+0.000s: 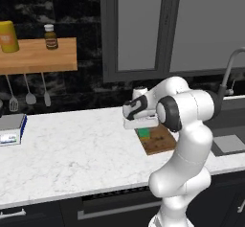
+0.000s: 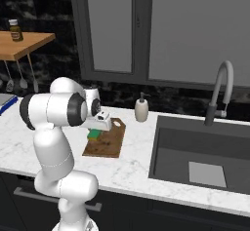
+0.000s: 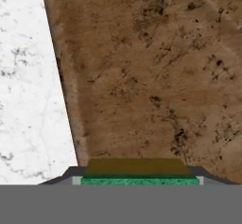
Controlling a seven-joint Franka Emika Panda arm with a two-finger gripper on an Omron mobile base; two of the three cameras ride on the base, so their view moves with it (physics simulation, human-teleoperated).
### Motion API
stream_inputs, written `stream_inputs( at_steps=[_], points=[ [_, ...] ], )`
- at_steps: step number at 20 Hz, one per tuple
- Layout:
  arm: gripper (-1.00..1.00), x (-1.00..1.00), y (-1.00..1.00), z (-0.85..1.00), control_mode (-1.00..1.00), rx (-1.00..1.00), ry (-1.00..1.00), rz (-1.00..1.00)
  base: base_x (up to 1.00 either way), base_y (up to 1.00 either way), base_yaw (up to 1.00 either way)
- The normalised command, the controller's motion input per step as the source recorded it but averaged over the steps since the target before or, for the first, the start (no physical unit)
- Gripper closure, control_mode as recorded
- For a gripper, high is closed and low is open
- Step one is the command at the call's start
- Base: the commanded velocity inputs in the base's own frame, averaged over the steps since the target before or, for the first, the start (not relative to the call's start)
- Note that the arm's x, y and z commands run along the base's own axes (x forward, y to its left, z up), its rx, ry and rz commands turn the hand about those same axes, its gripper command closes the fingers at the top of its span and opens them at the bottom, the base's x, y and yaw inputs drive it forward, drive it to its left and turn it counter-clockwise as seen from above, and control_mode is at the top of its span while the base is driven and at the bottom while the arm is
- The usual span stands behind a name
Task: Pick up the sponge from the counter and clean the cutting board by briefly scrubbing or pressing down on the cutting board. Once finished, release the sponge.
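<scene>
Pincer clenched on the sponge over the cutting board.
The sponge sits between the fingertips, directly above the brown board; white counter lies just beside the pincer.

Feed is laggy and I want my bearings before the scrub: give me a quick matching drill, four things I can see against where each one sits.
Things:
1. sponge
2. cutting board
3. soap bottle
4. brown jar

Places:
A. on the wooden wall shelf
B. flat on the counter, left of the sink
C. between the fingers of the gripper, over the board
D. upright on the counter near the sink's back corner

Pairs: 1-C, 2-B, 3-D, 4-A
</scene>
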Motion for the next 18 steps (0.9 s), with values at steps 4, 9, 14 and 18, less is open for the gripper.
stream_inputs(
  at_steps=[4, 9, 14, 18],
  points=[
    [1.0, 0.07, 0.11, -0.31, -1.0, -0.02, 0.0, 0.05, 0.0, 0.0, 0.0],
    [1.0, 0.05, -0.59, -0.02, -1.0, 0.0, 0.0, 0.06, 0.0, 0.0, 0.0],
    [1.0, 0.0, -0.65, -0.07, -1.0, 0.0, 0.0, 0.06, 0.0, 0.0, 0.0],
    [1.0, 0.0, -0.5, -0.17, -1.0, 0.0, 0.0, 0.06, 0.0, 0.0, 0.0]
  ],
)
